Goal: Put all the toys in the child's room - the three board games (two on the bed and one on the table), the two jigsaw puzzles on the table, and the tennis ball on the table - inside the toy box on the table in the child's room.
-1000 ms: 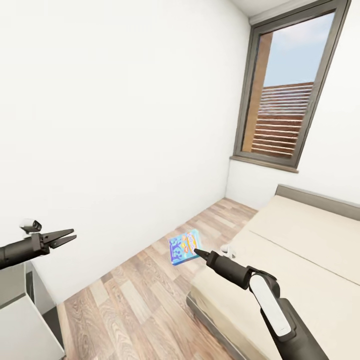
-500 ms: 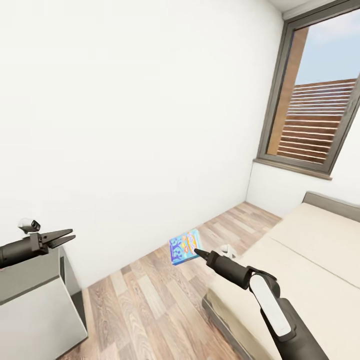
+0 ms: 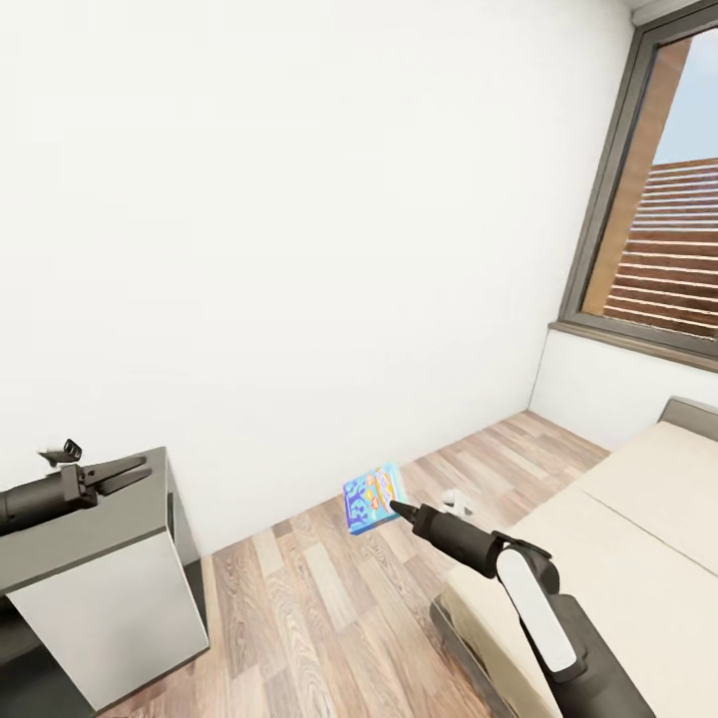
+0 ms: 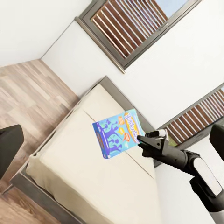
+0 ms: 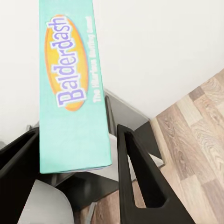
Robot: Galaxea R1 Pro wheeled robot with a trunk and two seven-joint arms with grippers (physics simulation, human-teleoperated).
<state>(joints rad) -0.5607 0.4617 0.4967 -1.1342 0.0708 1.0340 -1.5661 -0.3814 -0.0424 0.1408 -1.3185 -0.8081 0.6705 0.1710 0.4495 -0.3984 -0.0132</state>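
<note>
A small blue board game (image 3: 373, 498) hangs in the air over the wood floor, tilted, with my right gripper (image 3: 395, 508) shut on its lower edge. The left wrist view shows the same blue box (image 4: 115, 135) in front of the bed (image 4: 84, 161), with the right gripper (image 4: 141, 142) clamped on it. In the right wrist view its teal "Balderdash" side (image 5: 72, 93) stands between the two dark fingers (image 5: 136, 179). My left gripper (image 3: 125, 473) is held out at the left above the dark grey cabinet (image 3: 95, 529), open with nothing in it. The toy box is out of view.
The beige bed (image 3: 638, 519) with its dark frame fills the lower right. A white wall stands ahead, and a tall grey-framed window (image 3: 663, 249) is at the right. The cabinet has a white door (image 3: 110, 613). Wood-plank floor (image 3: 319, 608) runs between cabinet and bed.
The whole view has swung left: the window and bed slid right and the cabinet came further into view. Both arms keep their pose, the blue box still held.
</note>
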